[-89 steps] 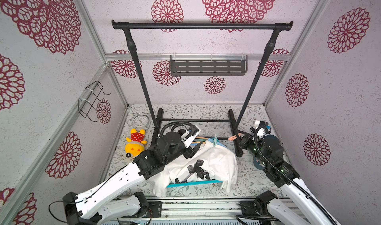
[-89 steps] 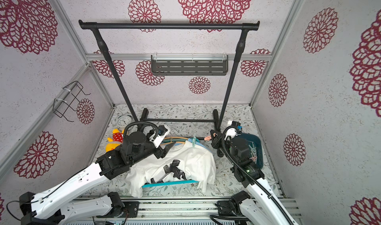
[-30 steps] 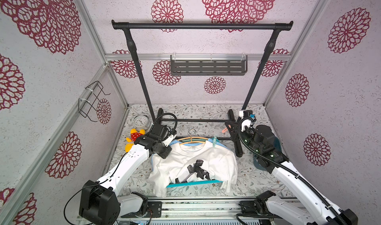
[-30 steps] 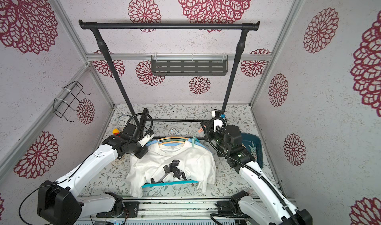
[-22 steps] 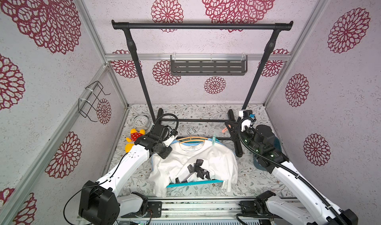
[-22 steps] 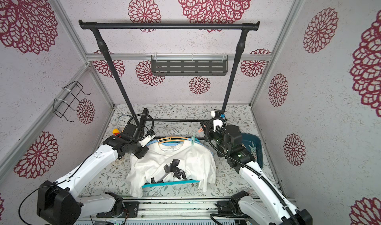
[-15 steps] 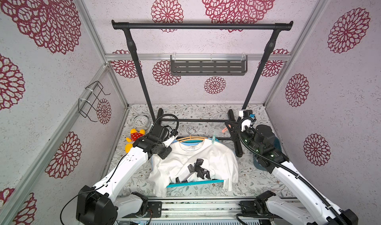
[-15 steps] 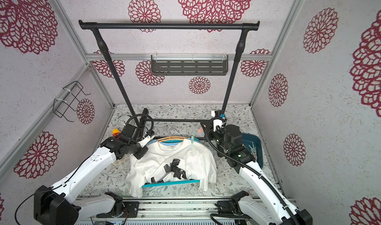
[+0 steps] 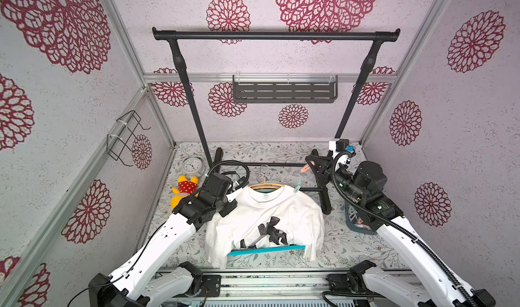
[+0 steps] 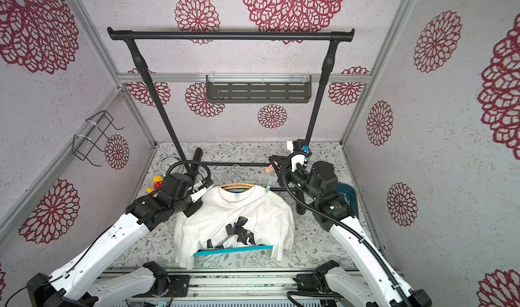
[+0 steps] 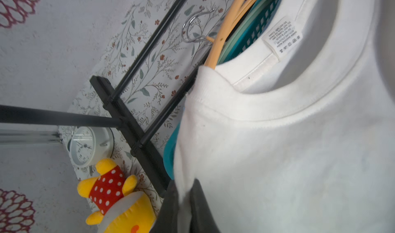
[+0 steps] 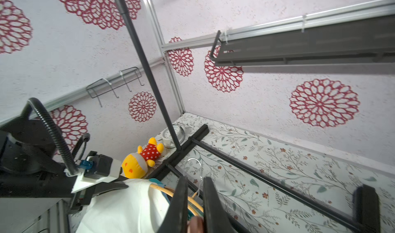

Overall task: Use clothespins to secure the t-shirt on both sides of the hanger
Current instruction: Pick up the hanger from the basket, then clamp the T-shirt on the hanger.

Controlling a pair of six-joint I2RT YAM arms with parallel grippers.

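- Left fingers [image 11: 171, 210] pinch the shirt [image 11: 277, 157] at its shoulder over the hanger [image 11: 221, 41]; no clip there yet.
- Right fingers [image 12: 179, 204] grip a pink clip [image 9: 305, 168], held off beyond the shirt's other shoulder.
- Mint clip [image 9: 297, 186] sits on that shoulder, near the right fingers: one side pinned, one left.

Both top views look steeply down on the t-shirt [image 9: 281, 207] from high up, sharing the whole scene. Left wrist camera sits right against it. Right wrist looks over it from farther off.
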